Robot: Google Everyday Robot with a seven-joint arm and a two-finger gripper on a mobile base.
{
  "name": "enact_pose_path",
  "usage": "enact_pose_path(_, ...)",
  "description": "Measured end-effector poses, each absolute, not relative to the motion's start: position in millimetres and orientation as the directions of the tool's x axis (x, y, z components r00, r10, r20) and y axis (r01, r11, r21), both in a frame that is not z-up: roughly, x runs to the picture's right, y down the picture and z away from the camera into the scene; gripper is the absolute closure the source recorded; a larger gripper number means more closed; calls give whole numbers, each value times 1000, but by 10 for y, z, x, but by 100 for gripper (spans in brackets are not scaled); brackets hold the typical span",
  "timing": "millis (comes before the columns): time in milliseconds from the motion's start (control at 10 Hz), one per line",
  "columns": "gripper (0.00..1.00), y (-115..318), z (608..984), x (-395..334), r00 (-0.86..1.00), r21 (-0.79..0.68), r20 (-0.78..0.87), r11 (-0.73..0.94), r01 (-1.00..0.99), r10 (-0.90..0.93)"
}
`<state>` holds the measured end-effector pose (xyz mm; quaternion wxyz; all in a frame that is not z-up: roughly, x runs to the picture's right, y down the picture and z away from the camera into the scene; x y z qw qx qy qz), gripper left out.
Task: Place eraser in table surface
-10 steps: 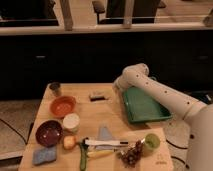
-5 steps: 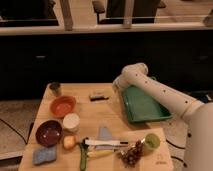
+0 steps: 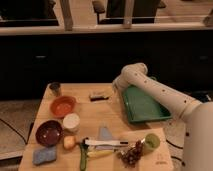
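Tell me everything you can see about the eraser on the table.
The eraser is a small oblong block, pale tan-grey on top with a black base. It lies flat on the table surface near the far edge, apart from the green tray. The tool is on the tray's side of it; whether they touch cannot be told.
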<state>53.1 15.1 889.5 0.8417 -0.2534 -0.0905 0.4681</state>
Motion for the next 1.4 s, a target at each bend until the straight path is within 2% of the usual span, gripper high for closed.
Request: enact_pose_path(1400,20,159,8972,496,489,-520,-130,361,-774,862)
